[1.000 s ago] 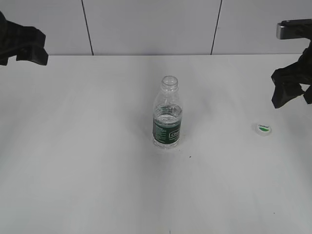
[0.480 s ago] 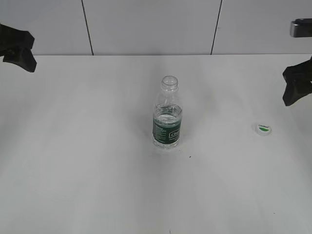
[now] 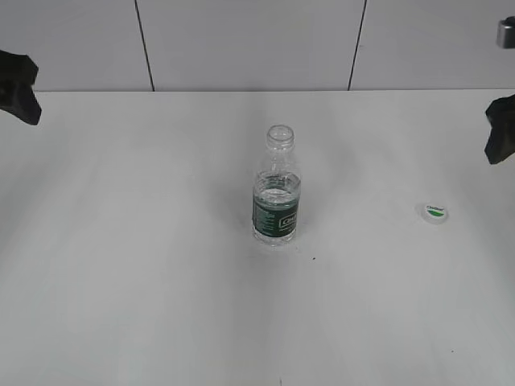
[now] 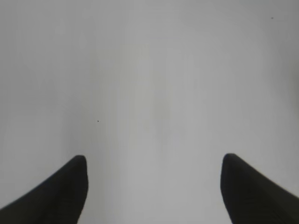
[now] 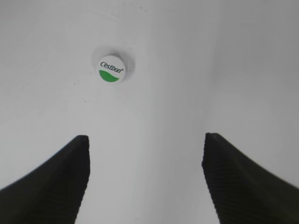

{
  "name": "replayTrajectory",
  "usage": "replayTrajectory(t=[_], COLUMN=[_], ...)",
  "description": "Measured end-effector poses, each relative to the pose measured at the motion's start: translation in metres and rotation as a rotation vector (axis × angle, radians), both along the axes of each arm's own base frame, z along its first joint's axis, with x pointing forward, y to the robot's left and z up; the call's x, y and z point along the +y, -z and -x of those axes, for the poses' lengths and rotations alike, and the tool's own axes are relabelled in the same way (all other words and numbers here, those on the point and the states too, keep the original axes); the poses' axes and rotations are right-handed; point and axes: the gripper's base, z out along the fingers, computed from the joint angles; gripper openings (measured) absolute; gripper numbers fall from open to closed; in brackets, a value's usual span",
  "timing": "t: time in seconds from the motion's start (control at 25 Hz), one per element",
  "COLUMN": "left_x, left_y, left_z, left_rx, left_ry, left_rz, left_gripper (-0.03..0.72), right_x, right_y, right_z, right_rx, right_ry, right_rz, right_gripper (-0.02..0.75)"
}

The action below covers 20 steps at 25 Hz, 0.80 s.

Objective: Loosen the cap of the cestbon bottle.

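The cestbon bottle [image 3: 277, 191] stands upright in the middle of the white table, its neck open with no cap on it, a dark green label round its lower part. The white cap [image 3: 435, 212] with a green mark lies flat on the table to the bottle's right; it also shows in the right wrist view [image 5: 111, 70]. My right gripper [image 5: 145, 144] is open and empty, above the table short of the cap; its arm [image 3: 500, 133] is at the right edge. My left gripper [image 4: 154, 165] is open and empty over bare table; its arm [image 3: 18, 87] is at the far left edge.
The white table [image 3: 145, 265] runs back to a grey panelled wall [image 3: 241, 40] with dark vertical seams. A small dark speck [image 3: 314, 258] lies just in front of the bottle.
Both arms have drawn outward: the left arm farther to the left edge, the right arm farther to the right edge. The bottle and the cap have not moved.
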Motion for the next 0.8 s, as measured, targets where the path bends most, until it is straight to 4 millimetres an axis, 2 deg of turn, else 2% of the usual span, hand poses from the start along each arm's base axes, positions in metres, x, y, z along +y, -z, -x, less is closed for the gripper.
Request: replayTrajectory(t=[0.2,0.44,0.68,0.8], left_x=[0.000,0.003,0.006,0.008], left_y=[-0.006,-0.044,-0.090,-0.102], left_z=[0.007,0.039,0.091,0.120], left_rx=[0.016,-0.046,-0.205,-0.275], left_ry=[0.001,0.001,0.001,0.000], left_rz=[-0.001,-0.003,0.004,0.008], left_gripper=[0.528,0.528,0.528,0.528], right_x=[-0.001,-0.003,-0.005,-0.006], right_y=[-0.032,-0.067,-0.095,-0.107], right_z=[0.015,0.043,0.074,0.091], right_rx=[-0.093,-0.145,-0.177,-0.203], right_ry=[-0.003,-0.012,-0.017,-0.018], right_rz=[0.003,0.012,0.015,0.014], right_gripper=[0.573,0.573,0.573,0.573])
